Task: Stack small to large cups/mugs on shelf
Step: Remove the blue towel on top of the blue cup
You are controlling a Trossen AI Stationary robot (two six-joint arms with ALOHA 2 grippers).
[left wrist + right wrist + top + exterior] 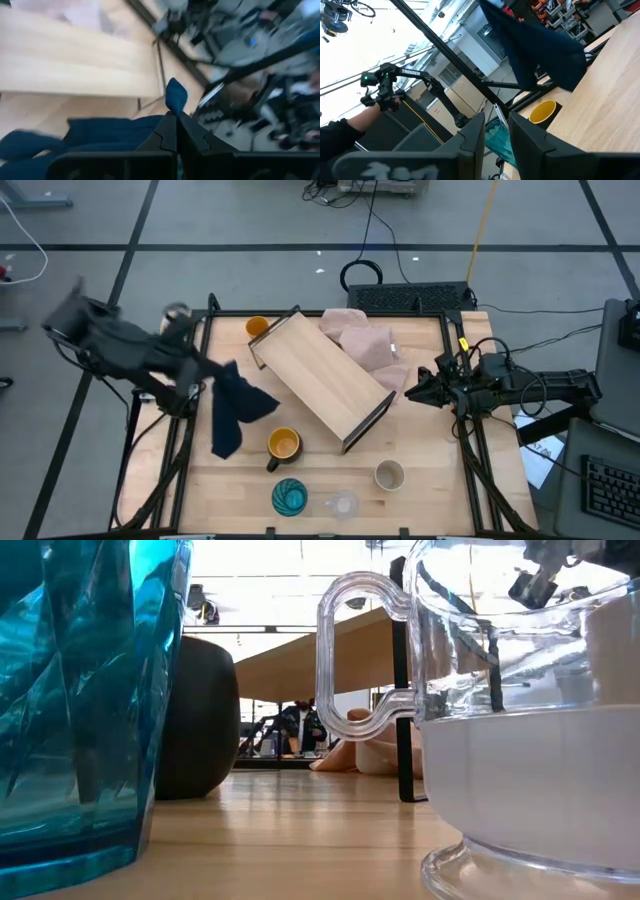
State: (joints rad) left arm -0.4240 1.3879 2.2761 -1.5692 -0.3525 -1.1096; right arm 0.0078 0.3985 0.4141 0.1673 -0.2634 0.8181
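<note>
My left gripper [205, 372] is over the table's left edge, shut on a dark blue cloth [236, 410] that hangs beside the shelf [322, 377]. The shelf, a long light-wood board, lies slantwise across the table's middle. A small orange cup [257, 326] stands at the shelf's far end. The yellow-orange mug [284, 444], teal tumbler [290, 497], clear cup [342, 504] and beige cup [389, 474] stand upright near the front edge. My right gripper [415, 392] waits at the right edge, open by a narrow gap [497, 135], with nothing in it. My left gripper pinches the blue cloth between its two shut fingers [167, 132]. A small tip of the cloth [176, 95] sticks out past the fingertips. The rest [80, 142] hangs slack below the gripper. Whether the lower end touches the table I cannot tell.
A pinkish cloth [362, 340] lies crumpled at the far right, beside the shelf. Black frame posts [212, 305] stand at the table's corners. Cables and a keyboard [410, 297] lie beyond the far edge. A person's hand [375, 107] shows beyond the table in the right wrist view.
</note>
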